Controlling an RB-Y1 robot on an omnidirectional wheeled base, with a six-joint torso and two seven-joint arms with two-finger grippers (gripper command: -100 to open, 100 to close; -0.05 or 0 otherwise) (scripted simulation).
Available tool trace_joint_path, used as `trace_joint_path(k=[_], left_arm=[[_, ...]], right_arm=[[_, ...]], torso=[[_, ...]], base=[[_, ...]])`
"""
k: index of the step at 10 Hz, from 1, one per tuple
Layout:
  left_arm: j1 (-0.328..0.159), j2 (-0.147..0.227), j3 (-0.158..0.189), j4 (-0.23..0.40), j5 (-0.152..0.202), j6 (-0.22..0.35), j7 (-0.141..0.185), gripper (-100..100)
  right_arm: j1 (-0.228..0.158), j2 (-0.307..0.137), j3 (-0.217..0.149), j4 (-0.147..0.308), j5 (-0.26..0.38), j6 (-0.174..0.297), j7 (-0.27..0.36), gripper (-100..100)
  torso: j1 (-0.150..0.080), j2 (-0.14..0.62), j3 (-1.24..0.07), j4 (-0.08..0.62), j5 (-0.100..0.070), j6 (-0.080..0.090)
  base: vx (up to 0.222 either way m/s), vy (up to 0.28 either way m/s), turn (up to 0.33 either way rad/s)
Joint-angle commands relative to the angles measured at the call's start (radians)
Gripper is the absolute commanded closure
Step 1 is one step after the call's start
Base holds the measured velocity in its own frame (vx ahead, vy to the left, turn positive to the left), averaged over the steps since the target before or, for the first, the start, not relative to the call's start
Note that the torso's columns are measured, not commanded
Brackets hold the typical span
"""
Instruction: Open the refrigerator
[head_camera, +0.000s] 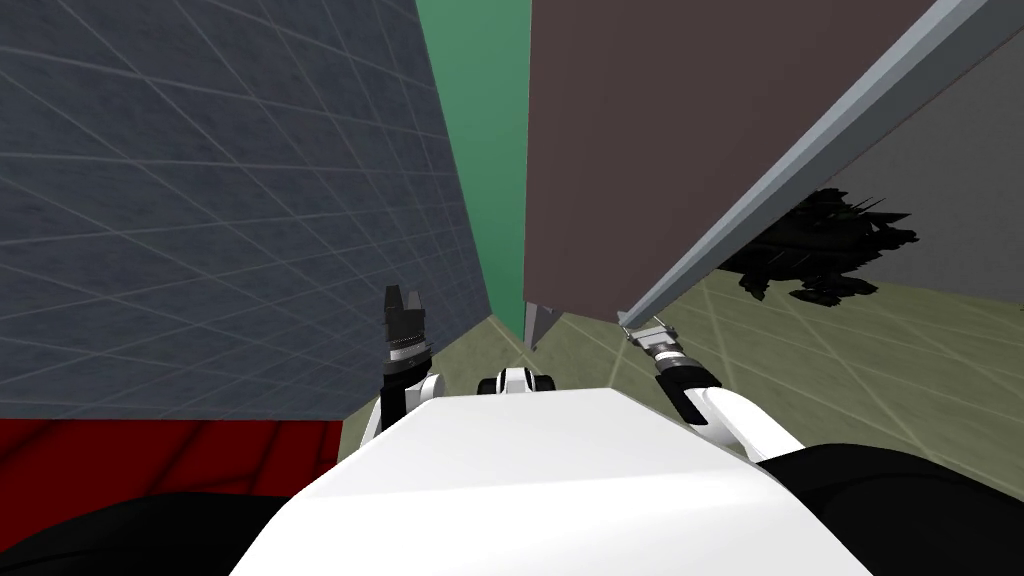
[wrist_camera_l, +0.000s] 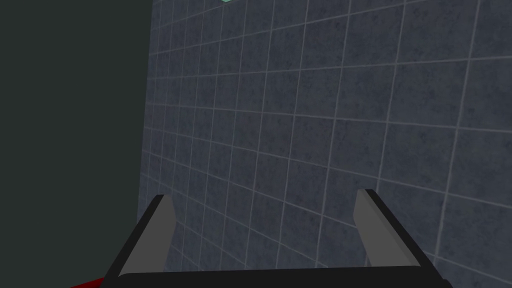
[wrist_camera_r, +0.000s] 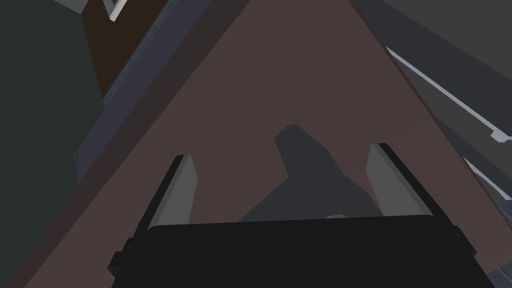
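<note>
The brown-fronted refrigerator (head_camera: 620, 150) stands ahead. At the lower end of its long grey edge (head_camera: 780, 180) sits the right gripper (head_camera: 643, 331), fingers spread wide, holding nothing, facing the brown panel. Left of the refrigerator, the left gripper (head_camera: 403, 300) hangs equally wide and empty by the dark tiled wall (head_camera: 200, 200).
</note>
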Motion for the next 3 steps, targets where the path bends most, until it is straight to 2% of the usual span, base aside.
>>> trace_joint_path(k=[1, 3], left_arm=[[0.000, 0.000, 0.000, 0.000, 0.000, 0.000, 0.000, 0], [0.000, 0.000, 0.000, 0.000, 0.000, 0.000, 0.000, 0]], right_arm=[[0.003, 0.001, 0.004, 0.004, 0.000, -0.002, 0.001, 0], [0.007, 0.003, 0.010, 0.009, 0.001, -0.004, 0.002, 0]], torso=[[-0.003, -0.003, -0.001, -0.002, -0.002, 0.000], [-0.006, -0.006, -0.003, -0.004, -0.005, -0.001]], base=[[0.000, 0.000, 0.000], [0.000, 0.000, 0.000]])
